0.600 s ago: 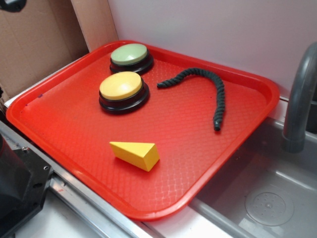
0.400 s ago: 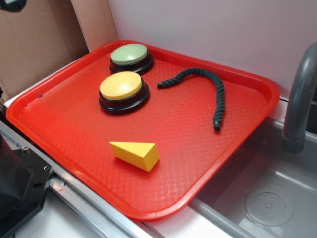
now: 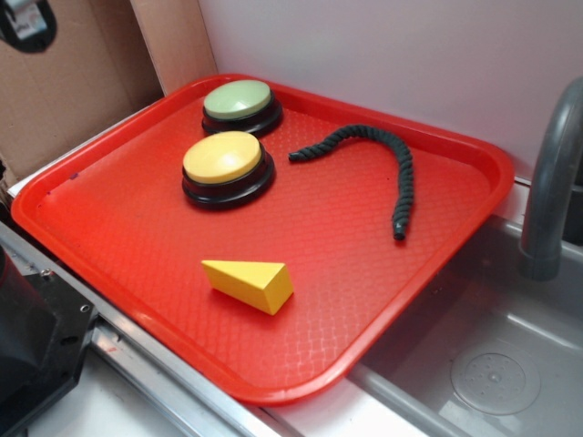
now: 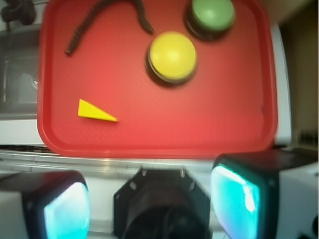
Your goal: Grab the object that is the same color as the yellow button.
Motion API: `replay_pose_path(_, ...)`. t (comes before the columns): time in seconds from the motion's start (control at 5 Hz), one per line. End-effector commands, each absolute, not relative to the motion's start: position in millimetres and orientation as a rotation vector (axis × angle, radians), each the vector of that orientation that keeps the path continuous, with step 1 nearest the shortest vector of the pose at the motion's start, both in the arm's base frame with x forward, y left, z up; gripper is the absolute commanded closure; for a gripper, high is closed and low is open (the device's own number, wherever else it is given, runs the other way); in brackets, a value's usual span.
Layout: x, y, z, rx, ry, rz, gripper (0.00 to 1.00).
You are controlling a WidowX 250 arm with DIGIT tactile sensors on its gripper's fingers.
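Observation:
The object, a small yellow wedge (image 3: 249, 283), lies flat on the near part of the red tray (image 3: 109, 218); in the wrist view the wedge (image 4: 95, 111) is at the tray's (image 4: 224, 114) left. The yellow button (image 3: 223, 159) on its black base sits further back, and in the wrist view the yellow button (image 4: 172, 55) is at upper centre. My gripper (image 4: 149, 204) hangs high, short of the tray's near edge, open, with nothing between its fingers (image 4: 234, 199). In the exterior view only a dark part of the gripper (image 3: 27, 23) shows, at the top left corner.
A pale green button (image 3: 239, 100) stands behind the yellow one. A dark rope (image 3: 383, 159) curves across the tray's right side. Right of the tray are a grey sink (image 3: 492, 364) and faucet (image 3: 551, 182). Cardboard (image 3: 73, 91) stands at the back left, and the black robot base (image 3: 27, 346) at the front left.
The dark gripper part at the exterior view's top left has dropped further into the picture. The wedge, buttons and rope have not moved.

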State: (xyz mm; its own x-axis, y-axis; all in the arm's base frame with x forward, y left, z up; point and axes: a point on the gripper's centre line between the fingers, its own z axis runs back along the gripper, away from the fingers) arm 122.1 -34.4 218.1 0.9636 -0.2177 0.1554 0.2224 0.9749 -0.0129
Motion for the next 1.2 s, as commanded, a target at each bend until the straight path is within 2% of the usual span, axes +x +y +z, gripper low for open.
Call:
replay_pose_path(0.0, 152.9, -67.8, 172.0, -0.026, -0.279, -0.724, 0.0)
replay_pose_path(0.2, 162.5, -85.5, 138.6, -0.043, -0.26, -0.966, 0.0)
replay_pose_path(0.4, 173.8, -99.4, 99.0, -0.08, -0.217, -1.084, 0.0)
replay_pose_path(0.6, 177.0, -107.0, 77.6, -0.085, -0.209, -1.129, 0.0)
replay_pose_path(0.8, 179.7, -108.3, 51.3, -0.101, -0.166, -1.155, 0.0)
replay_pose_path(1.0, 175.5, -112.7, 35.5, -0.122, -0.141, -1.205, 0.0)
